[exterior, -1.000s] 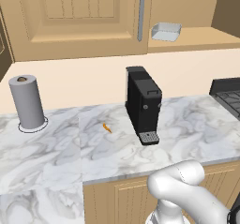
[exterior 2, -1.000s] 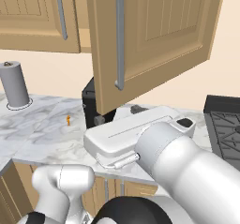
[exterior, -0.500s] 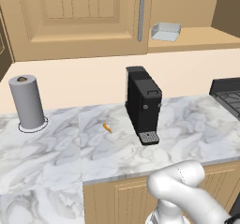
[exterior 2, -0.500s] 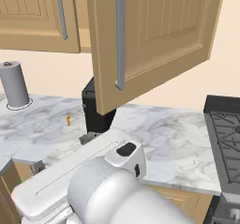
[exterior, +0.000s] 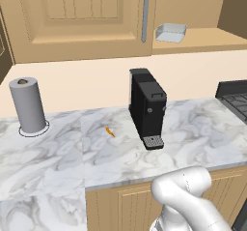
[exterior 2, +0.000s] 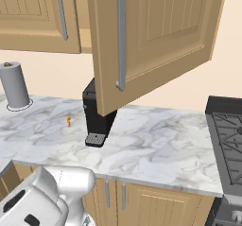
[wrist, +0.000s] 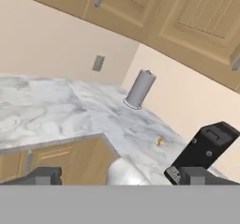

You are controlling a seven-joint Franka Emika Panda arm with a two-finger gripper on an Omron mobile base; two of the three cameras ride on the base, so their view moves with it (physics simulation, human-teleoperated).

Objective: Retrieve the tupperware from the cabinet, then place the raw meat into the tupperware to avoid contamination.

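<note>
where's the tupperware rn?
Left base view, upper right: the tupperware sits on the open cabinet shelf, right of the silver door handle, above the coffee machine.

Arm: white Franka Panda arm with dark joints (exterior: 185, 196), folded low below the front edge of the worktop; its rounded white links (exterior 2: 52, 192) sit at the bottom of both base views.
Gripper: two-finger gripper with small dark tips (wrist: 117, 177), jaws spread wide apart, nothing between them.
Fingertips: dark fingertips (wrist: 44, 176) apart at the bottom of the hand view.
</note>
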